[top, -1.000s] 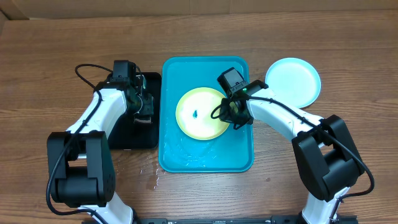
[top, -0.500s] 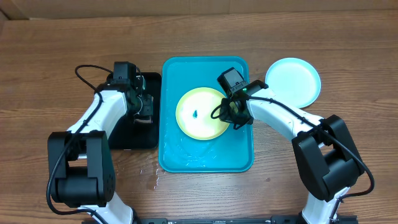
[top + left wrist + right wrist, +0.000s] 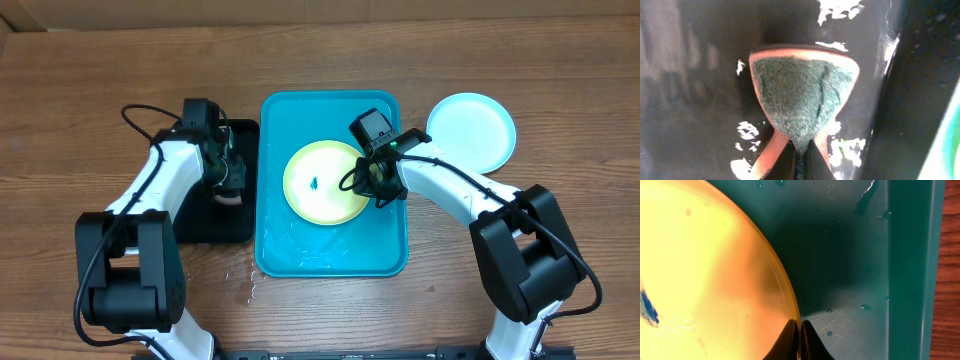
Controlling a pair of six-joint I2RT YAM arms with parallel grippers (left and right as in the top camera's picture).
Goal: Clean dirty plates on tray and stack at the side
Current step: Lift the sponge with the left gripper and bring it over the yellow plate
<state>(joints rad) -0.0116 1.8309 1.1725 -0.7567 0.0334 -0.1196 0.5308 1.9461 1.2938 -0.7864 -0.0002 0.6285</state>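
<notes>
- Over the black tray (image 3: pixel 225 225), left fingers (image 3: pixel 786 169) clamp the sponge (image 3: pixel 802 95) for scrubbing.
- Right fingers (image 3: pixel 788 344) pinch the plate (image 3: pixel 700 255) by its rim, likely steadying it on the tray (image 3: pixel 910 255).

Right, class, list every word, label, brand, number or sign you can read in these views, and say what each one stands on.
None: no text can be read in any view.
The turquoise tray, yellow-green plate, light blue plate, black tray and sponge show no markings.
The blue smudge on the yellow-green plate is a stain, not writing.
</notes>
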